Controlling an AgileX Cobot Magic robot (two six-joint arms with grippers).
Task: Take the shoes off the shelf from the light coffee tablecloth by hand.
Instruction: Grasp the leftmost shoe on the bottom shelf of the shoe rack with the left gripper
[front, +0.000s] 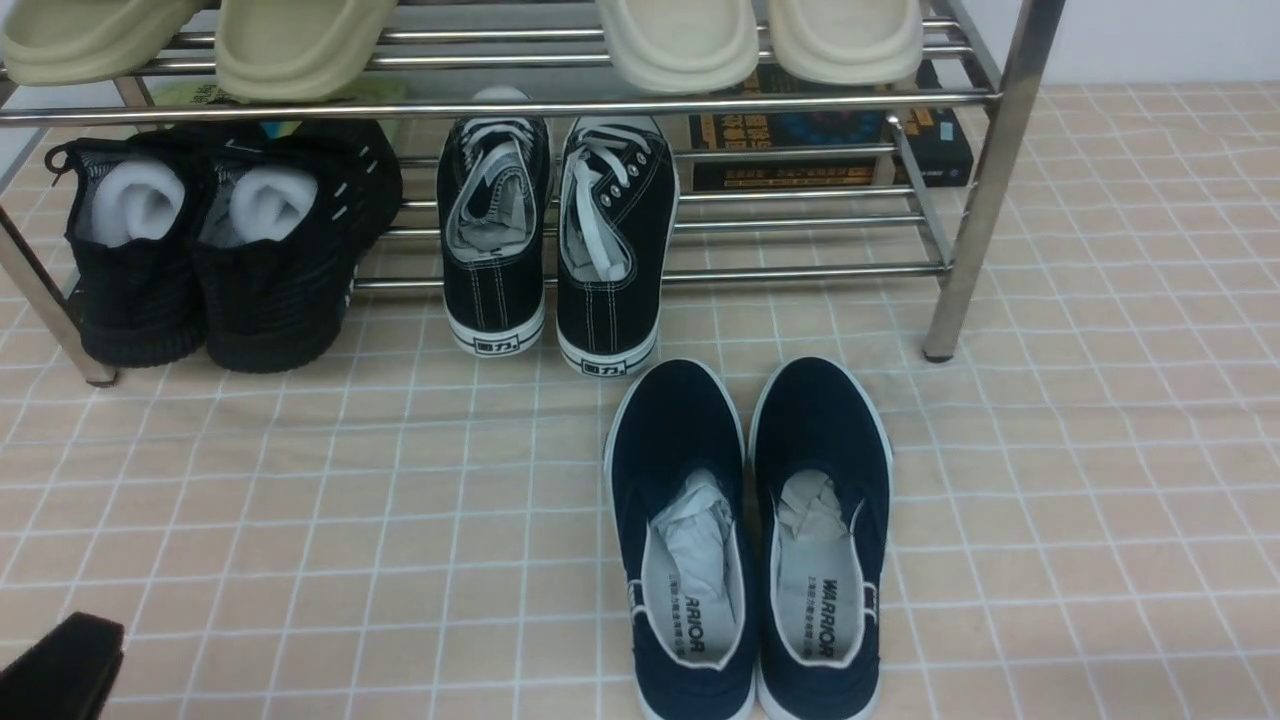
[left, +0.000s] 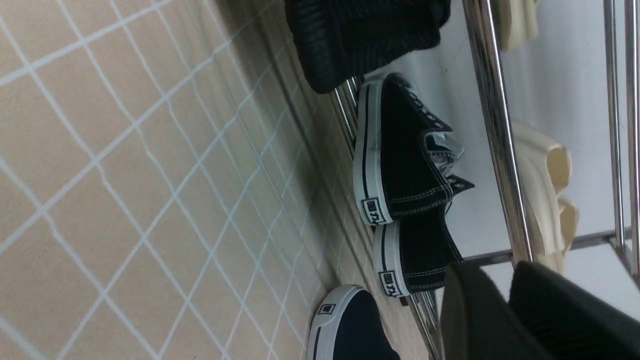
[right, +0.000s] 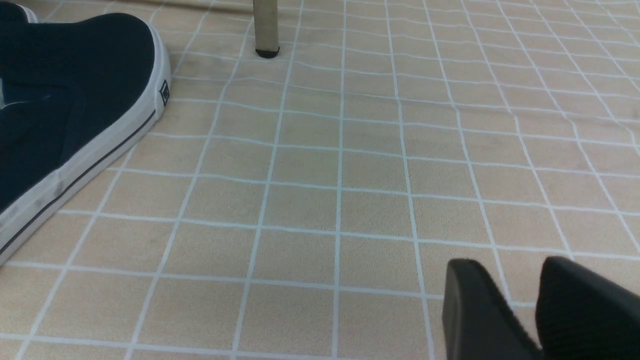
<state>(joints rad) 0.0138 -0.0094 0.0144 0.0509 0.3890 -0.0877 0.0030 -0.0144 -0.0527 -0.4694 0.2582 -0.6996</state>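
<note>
The shoes (front: 210, 250), all-black knit sneakers with white stuffing, stand heels out at the left end of the shelf's (front: 500, 108) lower tier. One ribbed heel also shows in the left wrist view (left: 360, 40), beside the shelf's bars (left: 495, 140). The light coffee tablecloth (front: 300, 520) covers the table. My left gripper (front: 60, 670) is low at the front left, well short of the shoes. In its wrist view (left: 492, 270) the jaws are slightly apart and empty. My right gripper (right: 505, 265) hovers over bare cloth (right: 325, 190), narrowly open and empty. It is outside the front view.
Black canvas lace-ups (front: 555, 240) sit mid-shelf beside the shoes. Navy slip-ons (front: 750, 540) stand on the cloth in front of the shelf, and one also shows in the right wrist view (right: 65, 100). Cream slippers (front: 300, 40) fill the top tier. Books (front: 830, 140) lie behind. A shelf leg (front: 975, 200) stands at the right.
</note>
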